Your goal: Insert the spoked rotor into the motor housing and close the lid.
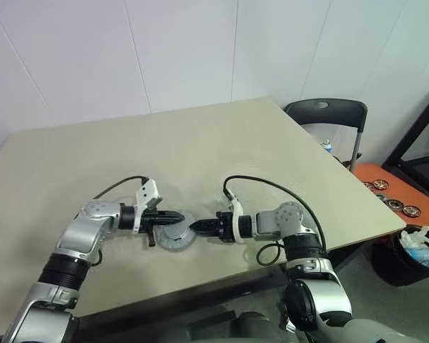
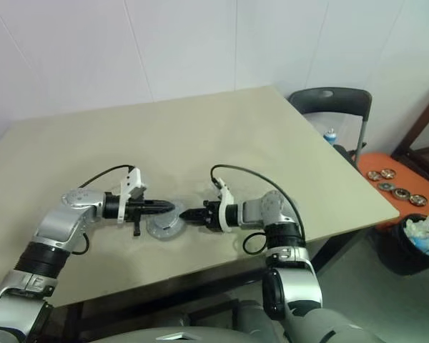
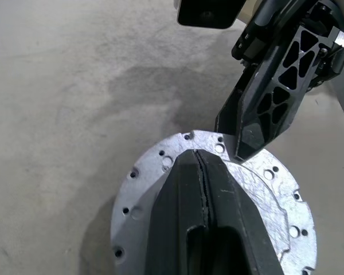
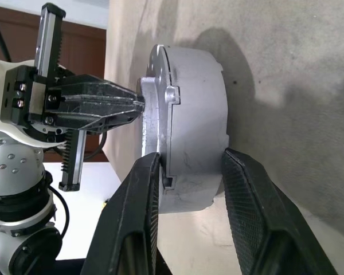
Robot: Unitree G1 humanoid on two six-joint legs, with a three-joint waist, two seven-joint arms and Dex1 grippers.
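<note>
The motor housing [image 4: 198,114] lies flat on the beige table [image 1: 200,143], near its front edge. The silver-grey lid [image 3: 155,172] sits on top of it. My left gripper [image 1: 180,216] is shut, and its closed tips rest on the lid's top face. My right gripper [image 4: 189,157] comes in from the opposite side. Its jaws are closing on the stack at the rim, one finger by the lid's face and the other low by the housing's edge. The spoked rotor is hidden.
A black folding chair [image 1: 329,114] stands past the table's right corner. Beyond it an orange surface [image 1: 415,204] carries several small round parts. A dark bin [image 1: 415,250] sits below that. The table's front edge [image 1: 200,286] runs close under both arms.
</note>
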